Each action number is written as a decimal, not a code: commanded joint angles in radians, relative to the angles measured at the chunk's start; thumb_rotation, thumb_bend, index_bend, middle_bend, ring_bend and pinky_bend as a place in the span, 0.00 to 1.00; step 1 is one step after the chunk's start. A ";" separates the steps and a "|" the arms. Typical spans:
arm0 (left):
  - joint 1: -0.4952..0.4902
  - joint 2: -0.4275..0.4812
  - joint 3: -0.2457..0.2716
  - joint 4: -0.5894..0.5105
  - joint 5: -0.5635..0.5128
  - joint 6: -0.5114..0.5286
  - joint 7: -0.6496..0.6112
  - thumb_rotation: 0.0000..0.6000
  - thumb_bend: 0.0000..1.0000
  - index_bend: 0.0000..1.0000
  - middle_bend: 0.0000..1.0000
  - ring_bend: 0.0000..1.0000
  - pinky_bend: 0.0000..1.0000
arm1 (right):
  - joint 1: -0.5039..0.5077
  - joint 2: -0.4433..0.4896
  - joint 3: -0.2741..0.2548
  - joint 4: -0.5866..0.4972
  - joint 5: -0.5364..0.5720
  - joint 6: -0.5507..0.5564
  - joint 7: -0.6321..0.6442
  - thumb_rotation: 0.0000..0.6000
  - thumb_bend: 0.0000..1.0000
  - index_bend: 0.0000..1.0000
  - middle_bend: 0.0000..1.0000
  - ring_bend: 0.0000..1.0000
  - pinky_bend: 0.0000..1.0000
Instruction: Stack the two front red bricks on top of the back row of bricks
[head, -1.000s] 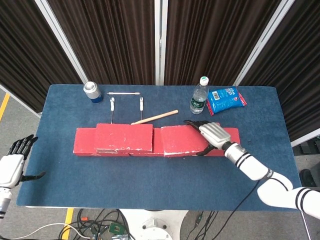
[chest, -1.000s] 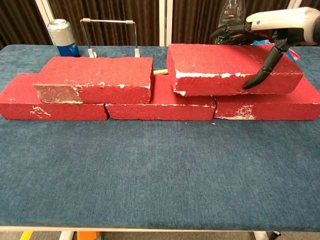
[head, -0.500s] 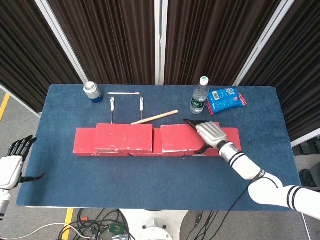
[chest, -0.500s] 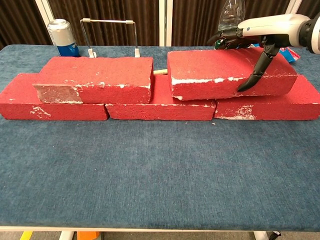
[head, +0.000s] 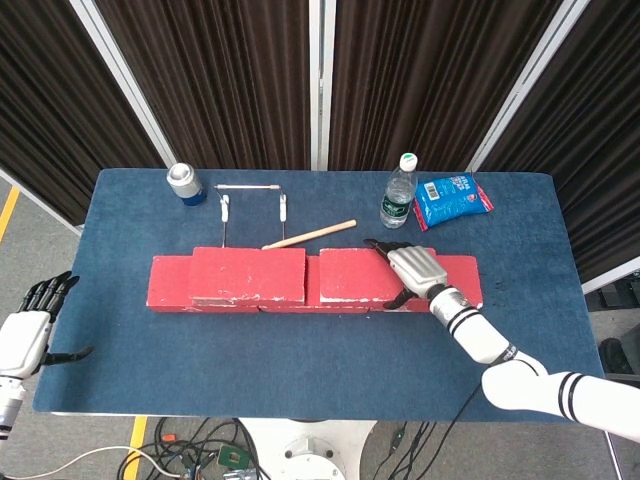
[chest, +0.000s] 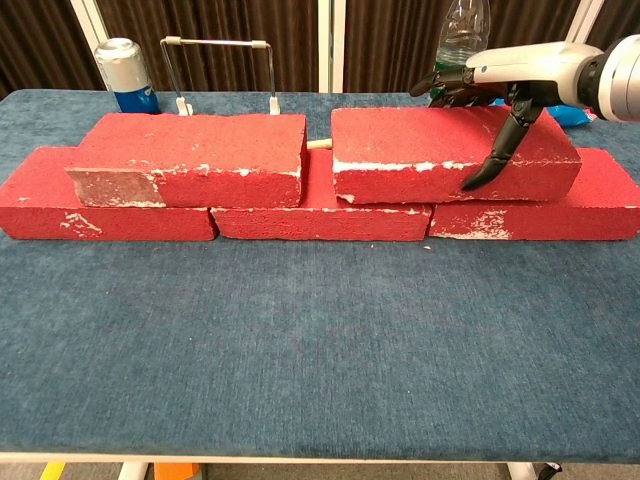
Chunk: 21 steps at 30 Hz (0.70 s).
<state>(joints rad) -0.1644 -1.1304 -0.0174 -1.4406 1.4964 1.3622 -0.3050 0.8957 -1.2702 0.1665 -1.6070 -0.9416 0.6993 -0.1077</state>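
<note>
1. A blue carpeted surface (head: 320, 350) is seen in front of dark pleated curtains (head: 230, 80) divided by pale upright frames; grey floor with a yellow line lies to its left.
2. A bottom row of bricks (chest: 320, 215), three red ones end to end, is laid across the middle of the surface.
3. The left upper brick (chest: 190, 155) is set flat on that row, over its left and middle bricks.
4. The right upper brick (chest: 450, 150) is set on the row just right of the left upper brick, with a narrow gap between the two.
5. The right hand (head: 415, 268) is laid over the right end of the right upper brick; its thumb is pressed to the front face and its fingers (chest: 445, 90) are curled over the back edge, so the brick is gripped.
6. The left hand (head: 25, 335) is held off the surface's left edge, well apart from the row, fingers spread and holding nothing.
7. Behind the row are found a can (head: 184, 183), a wire frame (head: 252, 200), a wooden stick (head: 310, 234), a water bottle (head: 398, 192) and a blue packet (head: 452, 198).
</note>
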 joint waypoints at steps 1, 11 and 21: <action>0.000 0.000 0.001 0.002 0.001 -0.001 -0.004 1.00 0.00 0.01 0.00 0.00 0.00 | 0.004 -0.008 -0.005 -0.002 0.018 0.013 -0.019 1.00 0.04 0.00 0.19 0.15 0.22; 0.002 -0.001 0.002 0.007 0.001 -0.001 -0.011 1.00 0.00 0.01 0.00 0.00 0.00 | 0.015 -0.029 -0.004 -0.005 0.060 0.039 -0.055 1.00 0.04 0.00 0.19 0.15 0.21; 0.000 0.000 0.005 0.016 0.000 -0.013 -0.049 1.00 0.00 0.01 0.00 0.00 0.00 | 0.026 -0.050 -0.007 -0.006 0.090 0.050 -0.083 1.00 0.04 0.00 0.18 0.15 0.21</action>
<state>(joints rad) -0.1645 -1.1307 -0.0126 -1.4252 1.4965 1.3496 -0.3530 0.9214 -1.3193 0.1598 -1.6133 -0.8522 0.7494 -0.1900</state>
